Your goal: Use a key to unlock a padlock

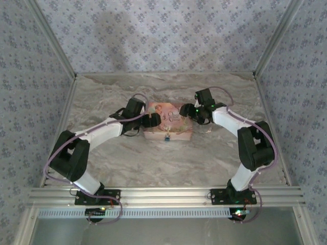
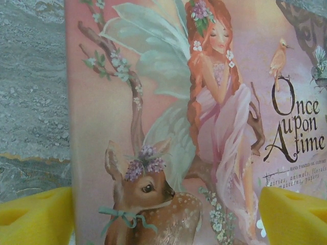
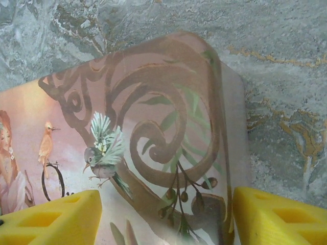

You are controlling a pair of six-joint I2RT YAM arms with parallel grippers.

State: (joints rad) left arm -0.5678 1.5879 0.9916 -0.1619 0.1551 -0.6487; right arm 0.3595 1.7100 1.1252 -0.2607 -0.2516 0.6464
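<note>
1. On the veined, marble-patterned table lies a flat rectangular box with rounded corners. Its smooth pink lid is printed with a fairy, a fawn and brown scrollwork.
2. A small padlock hangs at the middle of the box's near wall, too small for detail.
3. The left gripper is above the lid's left end, its yellow foam pads spread wide.
4. The right gripper is above the right corner, its blocky pads likewise apart.

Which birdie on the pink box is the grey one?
The grey bird beside the big brown swirl, with feathery green wings. The orange bird sits further left and looks plain.
</note>
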